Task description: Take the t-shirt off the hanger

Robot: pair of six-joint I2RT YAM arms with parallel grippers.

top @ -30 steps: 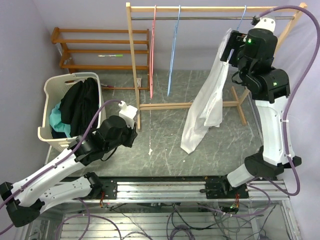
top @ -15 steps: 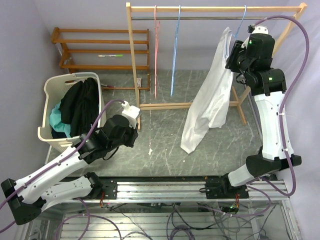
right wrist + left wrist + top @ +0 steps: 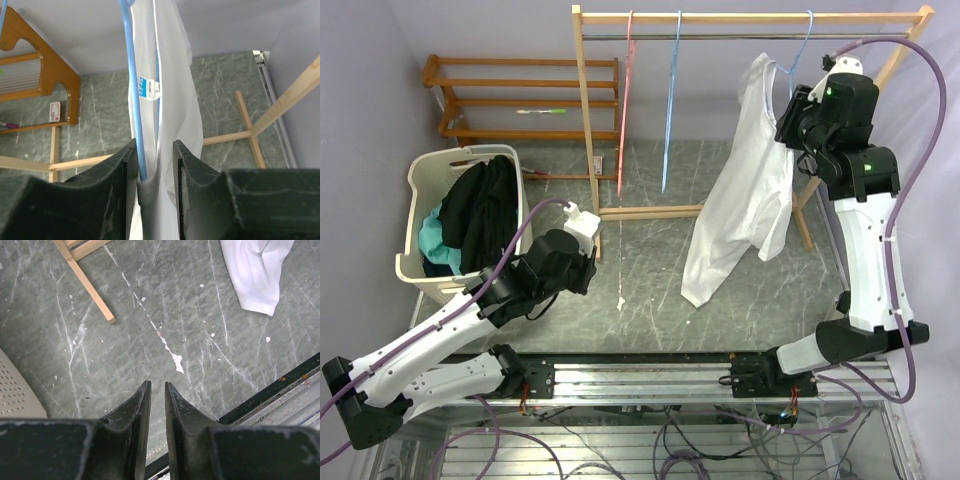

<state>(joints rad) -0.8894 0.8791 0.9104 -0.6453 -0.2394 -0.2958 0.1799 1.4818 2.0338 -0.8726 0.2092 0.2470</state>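
A white t-shirt (image 3: 750,190) hangs from a light-blue hanger (image 3: 804,45) at the right end of the wooden rack. High beside the shirt's collar, my right gripper (image 3: 788,100) is closing in on it. In the right wrist view the gripper (image 3: 154,142) has the hanger's blue bar (image 3: 131,75) and bunched white t-shirt fabric (image 3: 172,75) loosely between its fingers. My left gripper (image 3: 582,272) hangs low over the floor, far from the shirt. In its own view the left gripper (image 3: 157,384) shows a narrow gap with nothing in it, and the t-shirt hem (image 3: 255,275) lies at top right.
A cream laundry basket (image 3: 430,180) with dark and teal clothes stands at the left. The rack rail (image 3: 720,17) also carries a bare red hanger (image 3: 626,100) and a bare blue hanger (image 3: 670,100). A wooden shelf (image 3: 520,100) stands behind, and a rack foot (image 3: 90,287) lies on the floor.
My right gripper has moved in at the shirt's collar and its jaws have narrowed around fabric and hanger bar. The shirt now hangs wider. The left arm stayed still.
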